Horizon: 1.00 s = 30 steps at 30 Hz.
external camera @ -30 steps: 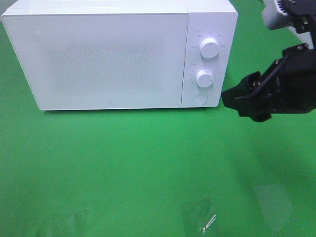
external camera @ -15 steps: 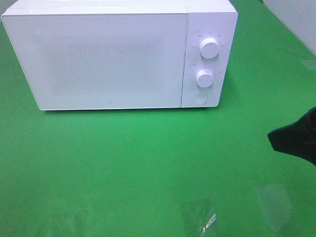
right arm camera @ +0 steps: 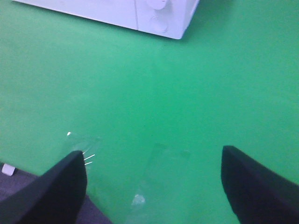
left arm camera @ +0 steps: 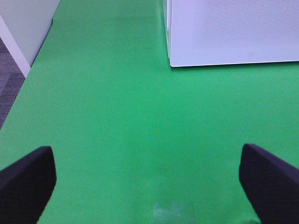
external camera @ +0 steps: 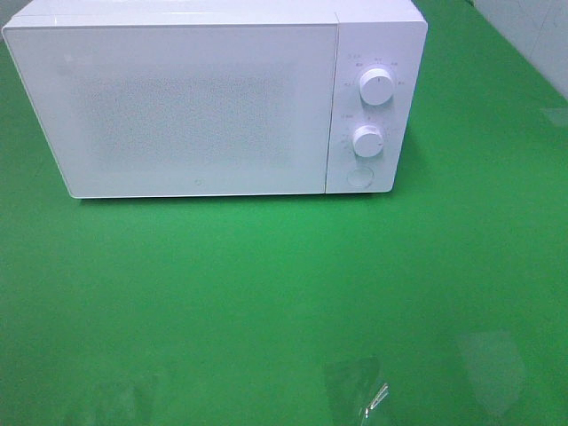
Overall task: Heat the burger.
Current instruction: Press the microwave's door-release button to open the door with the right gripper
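Foremost, microwave (external camera: 195, 98): white, filling the upper left and upper centre of the high view, standing on the cloth (external camera: 266, 284).
- Door (external camera: 177, 111): shut, speckled white front, covering most of the face.
- Upper knob (external camera: 377, 86): white, round, on the control strip at the right end of the microwave.
- Lower knob (external camera: 367, 140): white, round, directly below the upper knob.
- Button (external camera: 359, 177): white, round, below the lower knob, near the bottom edge of the strip.
- Cloth: plain bright green, covering the whole table.
- Patches (external camera: 490, 362): clear and glossy, flat on the cloth along the lower edge of the high view.
- Left gripper (left arm camera: 149, 182): seen in its wrist view only. Its dark fingers (left arm camera: 28, 179) are spread wide with only cloth between them, nothing held. A microwave corner lies ahead.
- Right gripper (right arm camera: 154, 186): seen in its wrist view only. Its dark fingers (right arm camera: 257, 186) are spread wide over the cloth, nothing held. One finger sits over the table edge and the grey floor (right arm camera: 28, 193).
- Burger: shown in no view, so its place cannot be told.
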Motion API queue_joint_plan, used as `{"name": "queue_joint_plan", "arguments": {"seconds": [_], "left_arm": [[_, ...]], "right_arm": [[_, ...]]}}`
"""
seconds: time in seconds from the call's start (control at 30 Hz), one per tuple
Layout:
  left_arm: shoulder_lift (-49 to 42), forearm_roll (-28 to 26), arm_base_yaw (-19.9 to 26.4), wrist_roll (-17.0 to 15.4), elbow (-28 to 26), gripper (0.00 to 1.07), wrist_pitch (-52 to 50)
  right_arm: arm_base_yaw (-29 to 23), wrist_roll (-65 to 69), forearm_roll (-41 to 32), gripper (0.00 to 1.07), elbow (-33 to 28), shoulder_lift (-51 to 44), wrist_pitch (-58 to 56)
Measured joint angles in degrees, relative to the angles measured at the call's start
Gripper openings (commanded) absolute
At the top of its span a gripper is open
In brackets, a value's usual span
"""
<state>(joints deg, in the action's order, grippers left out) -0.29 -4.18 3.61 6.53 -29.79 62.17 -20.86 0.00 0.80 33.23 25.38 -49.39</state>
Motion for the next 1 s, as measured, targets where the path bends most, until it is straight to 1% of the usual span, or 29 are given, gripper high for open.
{"name": "queue_joint_plan", "arguments": {"seconds": [0.03,0.1,0.13,0.17,0.27,0.3,0.33,0.4,0.43,0.47,0.63,0.7,1.0], "left_arm": [[0.00,0.00,0.00,0.00,0.00,1.01,0.00],[0.00,0.00,0.00,0.00,0.00,1.01,0.00],[0.00,0.00,0.00,0.00,0.00,1.01,0.00],[0.00,0.00,0.00,0.00,0.00,1.01,0.00],[0.00,0.00,0.00,0.00,0.00,1.01,0.00],[0.00,0.00,0.00,0.00,0.00,1.01,0.00],[0.00,0.00,0.00,0.00,0.00,1.01,0.00],[0.00,0.00,0.00,0.00,0.00,1.01,0.00],[0.00,0.00,0.00,0.00,0.00,1.01,0.00],[0.00,0.00,0.00,0.00,0.00,1.01,0.00],[0.00,0.00,0.00,0.00,0.00,1.01,0.00],[0.00,0.00,0.00,0.00,0.00,1.01,0.00],[0.00,0.00,0.00,0.00,0.00,1.01,0.00]], "right_arm": [[0.00,0.00,0.00,0.76,0.00,0.00,0.00],[4.13,0.00,0.06,0.76,0.00,-6.93,-1.60],[4.13,0.00,0.06,0.76,0.00,-6.93,-1.60],[5.50,0.00,0.06,0.76,-0.29,-10.31,-1.89],[6.13,0.00,0.06,0.76,-0.69,-11.97,-1.89],[7.28,0.00,0.06,0.76,-1.60,-14.78,-2.18],[7.28,0.00,0.06,0.76,-1.60,-14.78,-2.18],[10.03,0.00,0.06,0.76,-3.38,-19.71,-2.75],[10.03,0.00,0.06,0.76,-3.38,-19.71,-2.75],[10.94,0.00,0.06,0.76,-3.55,-21.72,-3.15],[11.17,0.00,0.06,0.76,-3.72,-23.95,-3.32],[11.34,0.00,0.06,0.76,-4.81,-25.61,-5.16],[11.34,0.00,0.06,0.76,-5.04,-25.61,-6.07]]}}
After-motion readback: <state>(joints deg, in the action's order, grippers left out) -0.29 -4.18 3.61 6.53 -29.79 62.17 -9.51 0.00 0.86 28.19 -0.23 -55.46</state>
